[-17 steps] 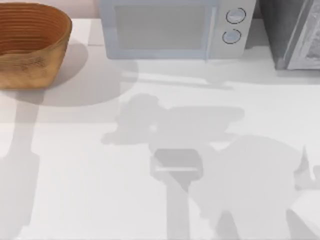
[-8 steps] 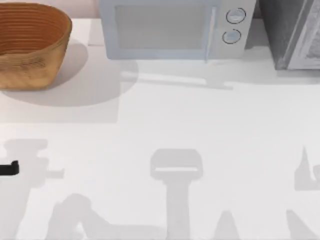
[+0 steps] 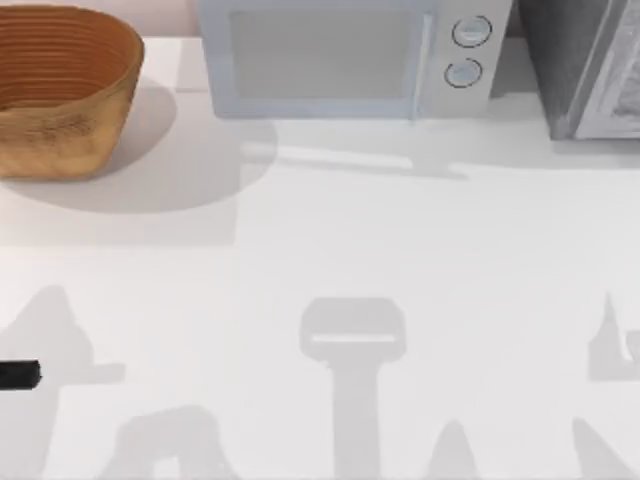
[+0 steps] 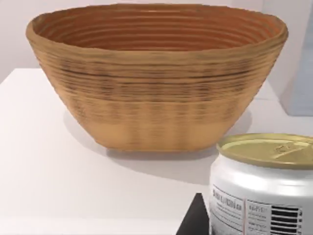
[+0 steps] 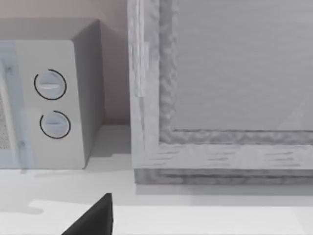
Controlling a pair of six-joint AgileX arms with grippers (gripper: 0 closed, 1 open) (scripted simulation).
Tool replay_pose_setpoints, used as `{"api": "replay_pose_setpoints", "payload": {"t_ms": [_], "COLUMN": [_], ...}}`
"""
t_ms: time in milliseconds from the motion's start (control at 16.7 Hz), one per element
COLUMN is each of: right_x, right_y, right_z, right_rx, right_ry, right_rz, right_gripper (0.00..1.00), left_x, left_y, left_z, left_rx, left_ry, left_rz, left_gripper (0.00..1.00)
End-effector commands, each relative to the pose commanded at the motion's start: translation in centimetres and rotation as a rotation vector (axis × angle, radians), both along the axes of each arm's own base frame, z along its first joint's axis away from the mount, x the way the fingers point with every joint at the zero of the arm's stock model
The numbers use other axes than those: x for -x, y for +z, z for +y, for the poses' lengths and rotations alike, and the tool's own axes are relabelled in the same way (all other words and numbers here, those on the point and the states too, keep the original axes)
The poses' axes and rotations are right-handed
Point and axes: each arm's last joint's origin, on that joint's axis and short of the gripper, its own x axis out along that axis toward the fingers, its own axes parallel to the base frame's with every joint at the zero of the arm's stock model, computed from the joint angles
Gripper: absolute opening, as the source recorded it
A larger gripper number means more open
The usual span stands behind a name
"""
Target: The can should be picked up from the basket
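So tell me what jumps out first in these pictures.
The large orange-brown woven wicker basket sits at the table's far left corner, beside a pale microwave. In the left wrist view, a small silver-white can with a dull gold top stands close up, outside the basket, with a dark finger beside it.

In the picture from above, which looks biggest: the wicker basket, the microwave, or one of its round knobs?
1. Pale blue-grey microwave, largest.
2. Orange-brown woven wicker basket, partly cut off at the picture's edge, so its full size is unsure.
3. Round knob, smallest by far.
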Motion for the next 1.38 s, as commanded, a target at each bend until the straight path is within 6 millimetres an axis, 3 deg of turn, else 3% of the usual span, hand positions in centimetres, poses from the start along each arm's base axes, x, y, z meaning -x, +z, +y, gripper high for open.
{"api": "replay_pose_setpoints", "payload": {"t_ms": [240,660,1020,1380], "right_x": [0.0,0.0,0.0,0.0], "right_y": [0.0,0.0,0.0,0.0], "right_z": [0.0,0.0,0.0,0.0], "right_rx": [0.0,0.0,0.0,0.0], "right_ry": [0.0,0.0,0.0,0.0], "right_rz": [0.0,0.0,0.0,0.0], "right_gripper": [1.0,1.0,1.0,1.0], "left_x": [0.3,0.3,-0.5,-3.1], "left_y": [0.5,0.5,2.9,5.8], "left_z": [0.0,0.0,-1.1,-2.7], "left_rx": [-0.002,-0.004,0.014,0.034], "left_ry": [0.002,0.004,-0.206,-0.485], "left_rz": [-0.137,-0.132,-0.125,-0.105], "left_gripper": [0.0,0.0,0.0,0.0]}}
